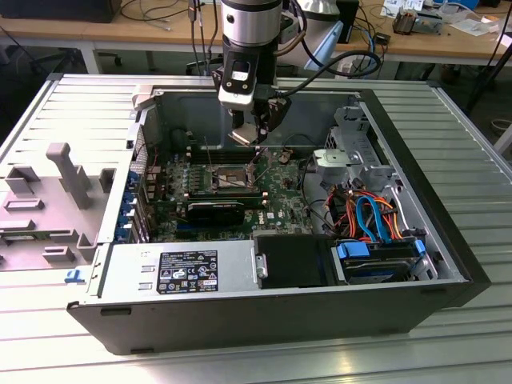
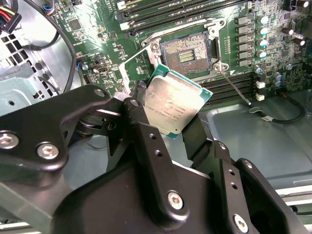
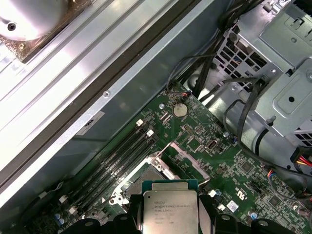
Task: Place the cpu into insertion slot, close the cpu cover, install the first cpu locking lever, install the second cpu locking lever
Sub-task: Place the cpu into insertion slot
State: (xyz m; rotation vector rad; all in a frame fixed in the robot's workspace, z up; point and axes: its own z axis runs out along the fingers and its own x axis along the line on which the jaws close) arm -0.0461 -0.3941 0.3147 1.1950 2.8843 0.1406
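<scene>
Quick status from my remote seat: none of the four steps is done yet. The claw (image 1: 258, 142) is pinching the chip (image 2: 174, 103) by two opposite edges, metal top up, and it hangs over the green board (image 1: 280, 196), not seated in anything. The socket (image 2: 187, 50) is bare, contacts showing. The cover (image 2: 130, 73) looks swung open beside it, and one thin lever (image 2: 234, 88) pokes out loose, so I'd say placing, closing and both levers are all left to do.

What each camera gives me:
- The exterior view shows the whole open case (image 1: 448, 240) and where the arm is. The claw sits at about 1 o'clock from the socket, with the cable bundle (image 1: 364, 212) off at roughly 4 o'clock. The chip itself is tiny there but can be made out.
- The second wrist view is the useful one, with the grip, the empty socket and the loose lever all together.
- The first wrist view shows the chip's top square-on and the long memory slots (image 3: 114, 163), but the chip hides most of the socket.
</scene>
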